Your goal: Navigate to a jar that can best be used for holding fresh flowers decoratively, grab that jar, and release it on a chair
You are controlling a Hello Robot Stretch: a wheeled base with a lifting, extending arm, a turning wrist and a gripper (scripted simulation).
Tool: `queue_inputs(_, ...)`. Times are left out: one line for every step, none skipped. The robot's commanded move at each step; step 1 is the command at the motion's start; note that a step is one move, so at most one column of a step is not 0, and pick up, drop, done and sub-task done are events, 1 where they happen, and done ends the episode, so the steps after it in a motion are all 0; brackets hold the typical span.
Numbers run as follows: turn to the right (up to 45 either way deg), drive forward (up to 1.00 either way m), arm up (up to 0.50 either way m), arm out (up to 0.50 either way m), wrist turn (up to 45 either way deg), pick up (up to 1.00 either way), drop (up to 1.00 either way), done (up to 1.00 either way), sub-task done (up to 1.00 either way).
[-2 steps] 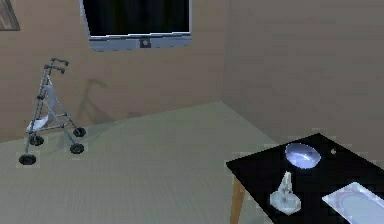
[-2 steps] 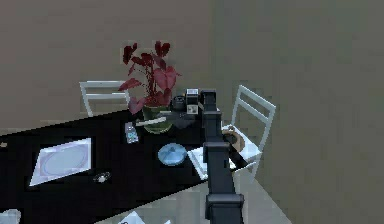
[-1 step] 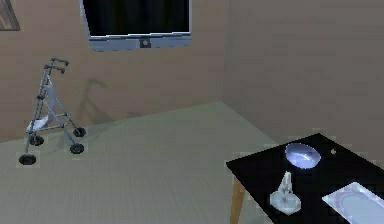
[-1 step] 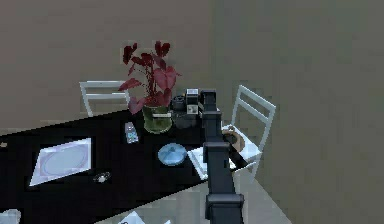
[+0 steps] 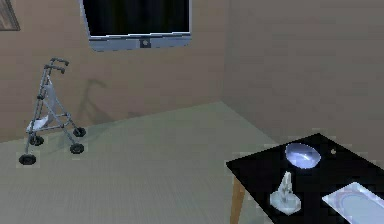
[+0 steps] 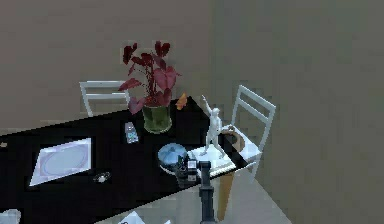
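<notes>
Arm side view: jar (image 6: 157, 119) stood on the desk (image 6: 100, 140), apparently ungrabbed; jaws' state could not be told; chair (image 6: 252, 112) beside the desk awaited.

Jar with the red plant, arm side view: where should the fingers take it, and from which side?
Grip the jar by its short glass body, below the red leaves, which spread over its mouth and bar a top approach. Probably come in level from the near edge of the table, skirting the bowl; the white statuette stands close on the arm side view's right.
</notes>
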Motion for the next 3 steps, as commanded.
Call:
queue_inputs(0.0, 0.00, 0.00, 0.00, 0.0, 1.00, 0.00, 0.00, 0.00)
queue_inputs(0.0, 0.00, 0.10, 0.00, 0.0, 0.00, 0.00, 0.00, 0.00)
queue_inputs(0.0, 0.00, 0.34, 0.00, 0.0, 0.00, 0.00, 0.00, 0.00)
